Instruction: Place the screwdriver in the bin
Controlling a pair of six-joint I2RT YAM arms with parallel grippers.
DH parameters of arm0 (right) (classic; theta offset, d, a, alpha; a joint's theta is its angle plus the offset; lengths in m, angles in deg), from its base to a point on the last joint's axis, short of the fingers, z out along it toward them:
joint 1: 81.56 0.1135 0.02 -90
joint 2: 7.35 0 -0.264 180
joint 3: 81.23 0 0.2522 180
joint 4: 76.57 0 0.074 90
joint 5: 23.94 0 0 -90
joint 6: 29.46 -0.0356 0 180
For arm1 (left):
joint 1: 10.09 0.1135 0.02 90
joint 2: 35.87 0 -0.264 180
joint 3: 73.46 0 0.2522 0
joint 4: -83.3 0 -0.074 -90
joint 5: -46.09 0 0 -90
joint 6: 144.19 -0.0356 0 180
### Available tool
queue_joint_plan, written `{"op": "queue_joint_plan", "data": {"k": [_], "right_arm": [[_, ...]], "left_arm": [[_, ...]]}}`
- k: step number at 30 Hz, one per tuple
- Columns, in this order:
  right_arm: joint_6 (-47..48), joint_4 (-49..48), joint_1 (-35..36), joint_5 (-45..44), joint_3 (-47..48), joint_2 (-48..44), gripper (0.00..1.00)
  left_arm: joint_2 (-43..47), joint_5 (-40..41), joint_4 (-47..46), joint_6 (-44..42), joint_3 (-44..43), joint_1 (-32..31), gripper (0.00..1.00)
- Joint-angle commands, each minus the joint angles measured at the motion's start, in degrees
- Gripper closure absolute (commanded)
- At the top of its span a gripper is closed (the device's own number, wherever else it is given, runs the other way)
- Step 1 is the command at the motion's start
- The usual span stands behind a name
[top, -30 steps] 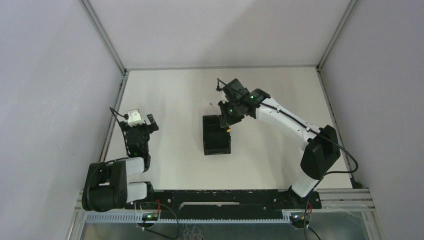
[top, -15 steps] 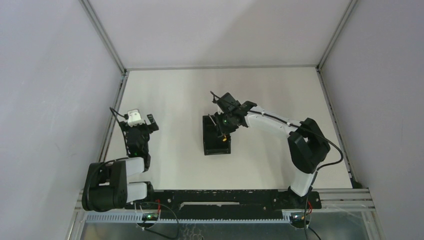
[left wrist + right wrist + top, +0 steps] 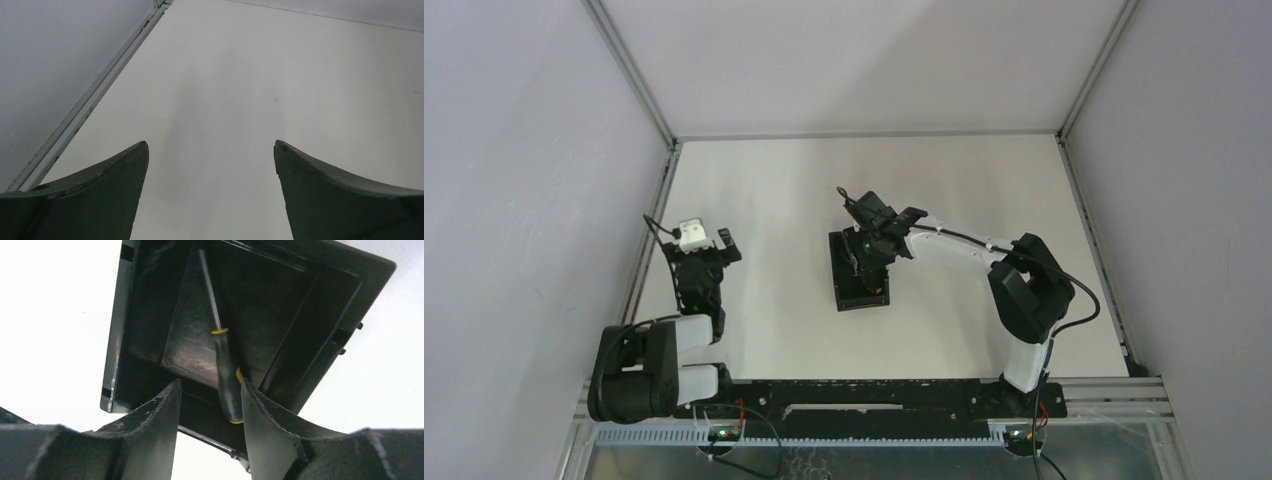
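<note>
The black bin stands mid-table, and my right gripper hangs over its far half. In the right wrist view the bin fills the middle of the frame. The screwdriver, black handle with yellow rings, lies inside it, its thin shaft pointing away across the bin floor. My right gripper is open just above the bin. The handle rests against the inner side of the right finger, and a wide gap separates it from the left finger. My left gripper is open and empty over bare table at the left.
A metal rail runs along the table's left edge, close to my left gripper. Grey enclosure walls stand on three sides. The bin's inner side wall rises to the right of the screwdriver.
My right arm has swung left and toward the front, bringing the gripper from beside the bin's far right corner to over the bin. The left arm has not moved.
</note>
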Motion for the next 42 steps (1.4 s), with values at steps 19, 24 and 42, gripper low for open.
{"op": "queue_joint_plan", "data": {"k": [19,24,42], "right_arm": [[-2.11,4.82,-5.02,-9.38,0.22,-13.61,0.0],[-1.98,6.05,-15.57,-14.7,-5.08,-17.88,0.0],[2.82,-9.44,-37.2,-10.47,-24.11,-37.53,0.01]], "left_arm": [[0.4,0.38,-1.68,-0.48,-1.61,0.12,0.0],[0.4,0.35,-1.68,-0.42,-1.66,0.16,0.0],[0.4,0.31,-1.68,-0.46,-1.64,0.12,0.0]]}}
